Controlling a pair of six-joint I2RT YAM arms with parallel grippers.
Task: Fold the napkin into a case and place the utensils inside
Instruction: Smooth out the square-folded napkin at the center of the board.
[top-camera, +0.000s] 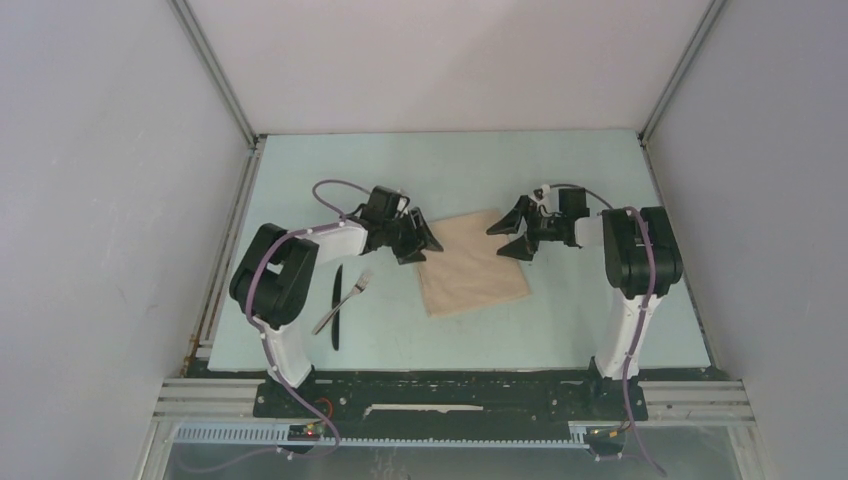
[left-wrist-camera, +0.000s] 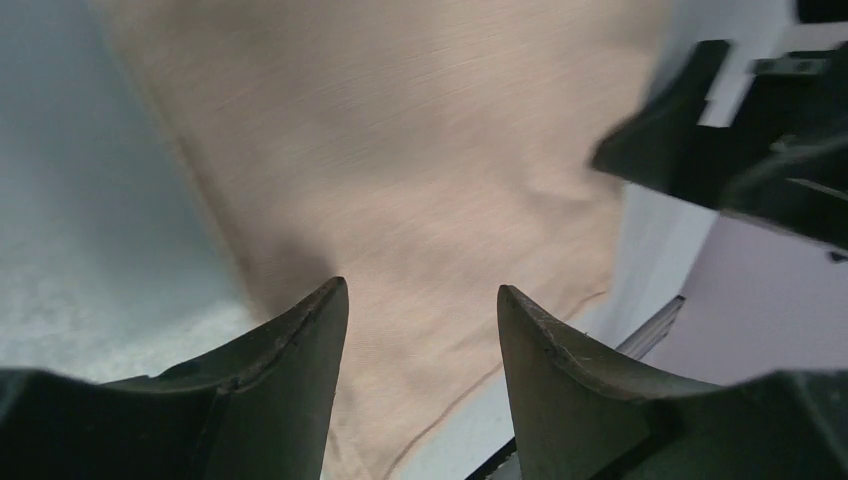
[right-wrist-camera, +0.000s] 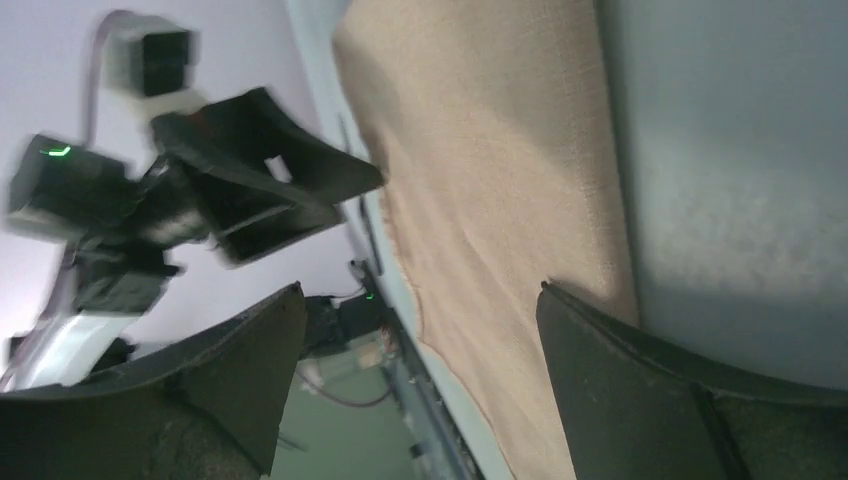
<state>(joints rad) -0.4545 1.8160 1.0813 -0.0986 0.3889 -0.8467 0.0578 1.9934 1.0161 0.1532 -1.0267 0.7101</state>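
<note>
Napkin (top-camera: 472, 262) lies flat between my two grippers; knife (top-camera: 337, 305) and fork (top-camera: 343, 302) sit close together on its left. Left gripper (top-camera: 422, 250) and right gripper (top-camera: 497, 243) both have fingers apart, gripping nothing, near its far corners. Likely risks: uneven pinches skew the fold, one corner slips and the cloth bunches, or my grippers collide.

fork (top-camera: 342, 302) tines too small, napkin (left-wrist-camera: 400, 150) cut off top, left pincer (right-wrist-camera: 360, 198) perhaps motion-blurred
</note>
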